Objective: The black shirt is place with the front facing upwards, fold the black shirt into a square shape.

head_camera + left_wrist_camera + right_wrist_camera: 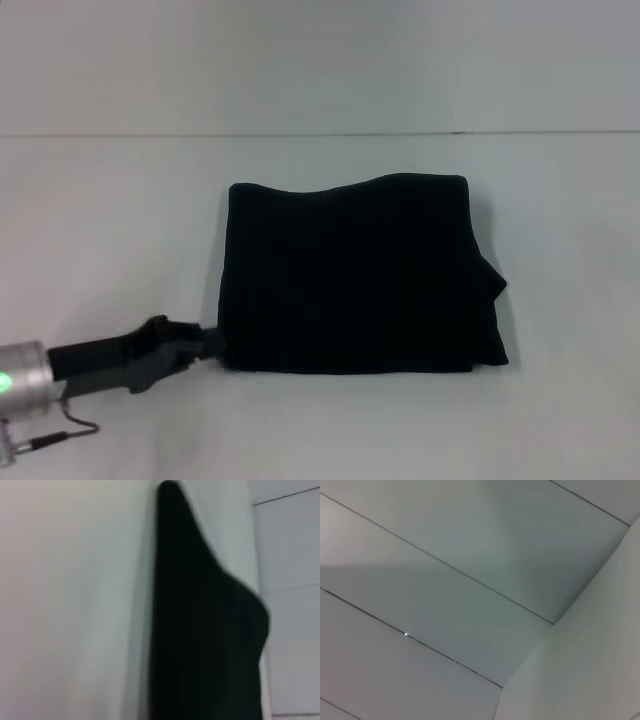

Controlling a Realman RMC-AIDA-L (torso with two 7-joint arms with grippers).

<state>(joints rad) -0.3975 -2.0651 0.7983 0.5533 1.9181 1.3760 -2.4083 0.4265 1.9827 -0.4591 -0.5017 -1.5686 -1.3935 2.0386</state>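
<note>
The black shirt lies folded into a rough rectangle on the white table, with a small flap sticking out at its right edge. No lettering or neck label shows. My left gripper is low at the shirt's near left corner, touching its edge. The left wrist view shows the shirt as a dark shape on the table. My right gripper is out of view; its wrist camera sees only white wall panels.
The white table extends all around the shirt. Its far edge meets a pale wall. My left arm comes in from the near left.
</note>
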